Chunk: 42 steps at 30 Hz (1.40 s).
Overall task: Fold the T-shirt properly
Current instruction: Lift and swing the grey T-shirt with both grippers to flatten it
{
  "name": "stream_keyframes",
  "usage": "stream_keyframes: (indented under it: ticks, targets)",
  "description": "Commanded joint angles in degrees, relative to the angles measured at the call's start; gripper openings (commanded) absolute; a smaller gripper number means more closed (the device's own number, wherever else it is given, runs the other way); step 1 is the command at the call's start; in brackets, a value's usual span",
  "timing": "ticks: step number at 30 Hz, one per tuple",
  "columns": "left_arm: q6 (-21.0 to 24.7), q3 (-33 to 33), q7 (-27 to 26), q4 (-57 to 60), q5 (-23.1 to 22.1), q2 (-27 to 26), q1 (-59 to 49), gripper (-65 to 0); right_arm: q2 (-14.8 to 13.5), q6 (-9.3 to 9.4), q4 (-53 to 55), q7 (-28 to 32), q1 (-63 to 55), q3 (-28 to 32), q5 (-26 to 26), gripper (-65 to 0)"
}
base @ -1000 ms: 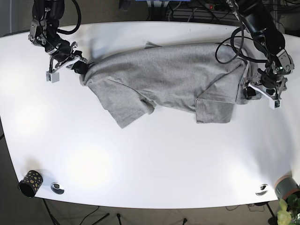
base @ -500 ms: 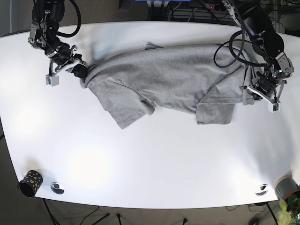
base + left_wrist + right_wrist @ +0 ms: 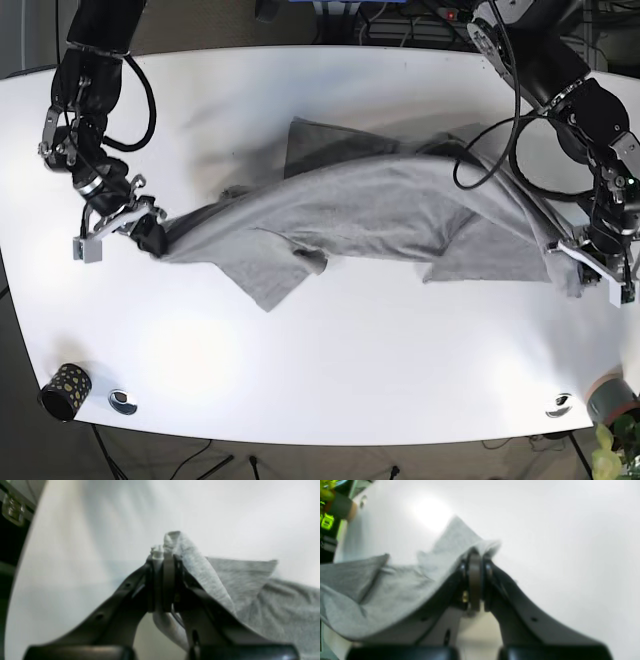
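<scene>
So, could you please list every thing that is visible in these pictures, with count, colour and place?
T-shirt: one, grey, stretched across the middle of the table between the two grippers.
Table: one, white, under everything.
Cup: one, black with light dots, at the table's near left corner in the base view.
Round fittings: two, silver, set near the table's front edge, left and right.
Plant pot: one, grey with green leaves, partly cut off at the base view's bottom right.
Right gripper: one, black, shut on the shirt's edge.
Left gripper: one, black, shut on the opposite edge.
</scene>
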<state>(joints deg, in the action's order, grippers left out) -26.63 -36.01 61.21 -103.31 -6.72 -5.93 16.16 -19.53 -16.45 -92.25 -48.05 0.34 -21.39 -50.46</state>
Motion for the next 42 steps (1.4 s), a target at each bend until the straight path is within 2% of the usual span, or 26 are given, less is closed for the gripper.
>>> stream_keyframes:
  ticks: [1,3,9,14,19,25,32,36,42]
  targets:
    - [0.3,0.36,-0.68,-1.44,-0.62,-0.79,4.1,-65.0,-2.32,-0.12,2.01,1.33,4.89,1.83,-0.93,-65.0]
    - [0.39,2.03,-0.68,-1.26,-0.18,-1.05,7.44,-65.0,-4.43,-0.12,4.91,1.33,9.64,3.67,-1.1,-65.0]
    - [1.71,7.04,-0.68,2.34,-0.18,-3.08,17.38,-65.0,-6.89,-0.12,14.4,1.33,24.23,7.37,-1.1,-65.0]
    - [3.47,7.13,-0.86,8.49,-0.18,-3.16,26.87,-65.0,-9.35,-0.12,20.82,1.33,36.28,11.94,-1.1,-65.0]
    - [4.08,6.78,-1.12,13.86,-0.27,-5.45,34.61,-65.0,-11.37,-0.12,25.3,1.33,46.74,15.54,-1.1,-65.0]
    - [4.08,6.69,-1.12,15.61,-0.62,-7.74,37.77,-65.0,-13.48,-0.12,26.62,-0.17,53.51,18.18,-1.28,-65.0]
    - [3.73,4.76,-1.12,15.26,-0.71,-7.91,34.25,-65.0,-13.75,-0.12,26.71,-2.01,51.92,16.6,-2.69,-65.0]
    - [3.64,1.94,-0.86,10.96,-0.71,-7.91,28.36,-65.0,-15.86,-0.12,26.62,-2.98,45.6,13.78,-6.99,-65.0]
    - [1.01,1.59,-0.86,4.98,-0.71,-7.74,15.88,-65.0,-15.86,-0.12,22.14,-3.24,31.35,8.51,-8.75,-65.0]
